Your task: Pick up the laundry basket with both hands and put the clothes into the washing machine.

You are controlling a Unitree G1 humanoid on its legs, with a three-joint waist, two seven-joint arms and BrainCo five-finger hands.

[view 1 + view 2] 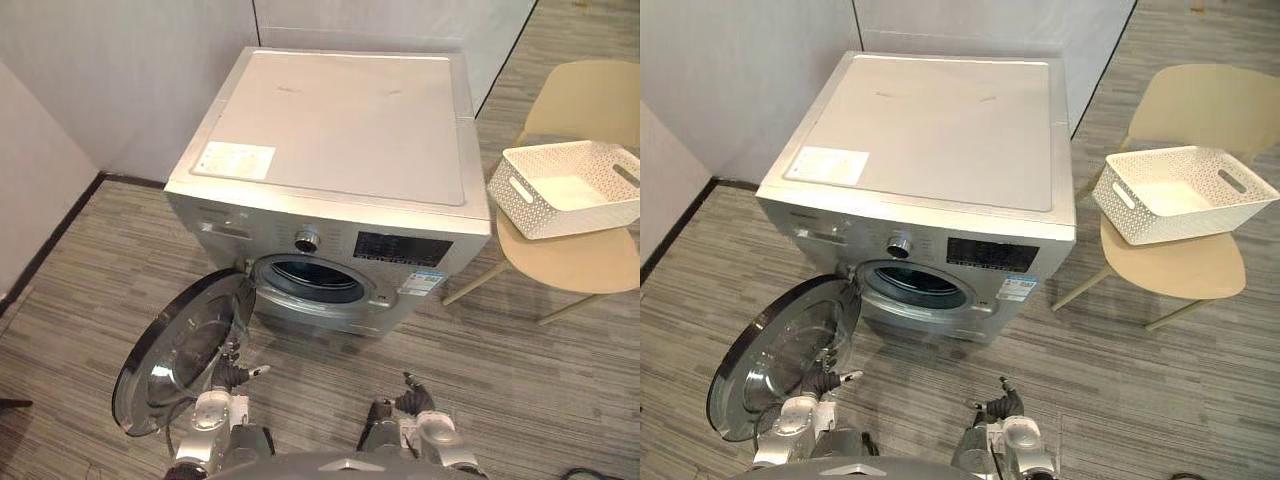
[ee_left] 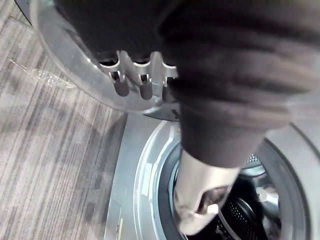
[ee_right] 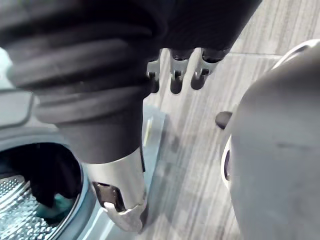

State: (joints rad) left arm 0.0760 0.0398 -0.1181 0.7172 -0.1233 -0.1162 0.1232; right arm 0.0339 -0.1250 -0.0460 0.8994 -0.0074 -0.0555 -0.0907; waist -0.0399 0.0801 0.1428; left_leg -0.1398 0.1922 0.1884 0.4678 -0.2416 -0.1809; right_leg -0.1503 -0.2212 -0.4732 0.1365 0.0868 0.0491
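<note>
On 1 chair (image 1: 570,262) beside 1 washing machine (image 1: 340,120) sits 1 laundry basket (image 1: 535,210).

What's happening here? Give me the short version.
The robot faces a silver washing machine whose round door hangs open on the robot's left. The left hand and right hand sit low before the opening, fingers relaxed, holding nothing. The white laundry basket rests on a beige chair to the right of the machine and looks empty. The right wrist view shows dark and teal cloth in the drum, so loading seems done.
</note>
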